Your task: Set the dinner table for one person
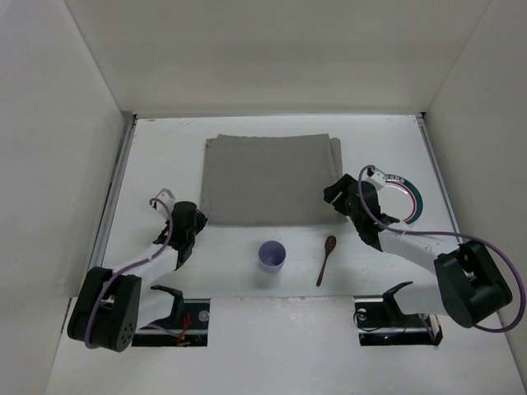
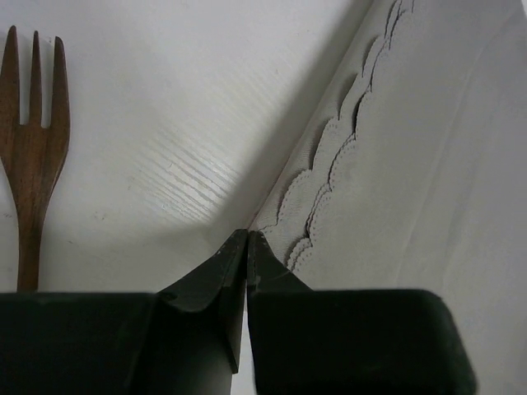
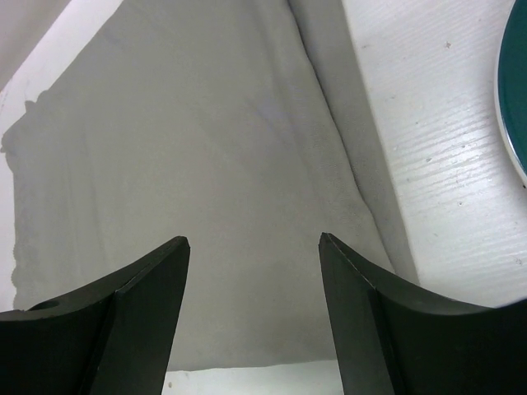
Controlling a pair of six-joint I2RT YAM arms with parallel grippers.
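Currently, left end effector [image 2: 247, 235] pinched together beside placemat [image 1: 268, 177], right end effector [image 3: 254, 239] spread wide.

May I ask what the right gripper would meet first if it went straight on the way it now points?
Most likely the grey placemat, which fills the gap between the fingers of the open right gripper. The plate lies off to the side. Depth is unclear.

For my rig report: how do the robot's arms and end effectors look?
The left arm and right arm have white links, bulky black joints and looping purple cables. The left end effector and right end effector have black tapered fingers.
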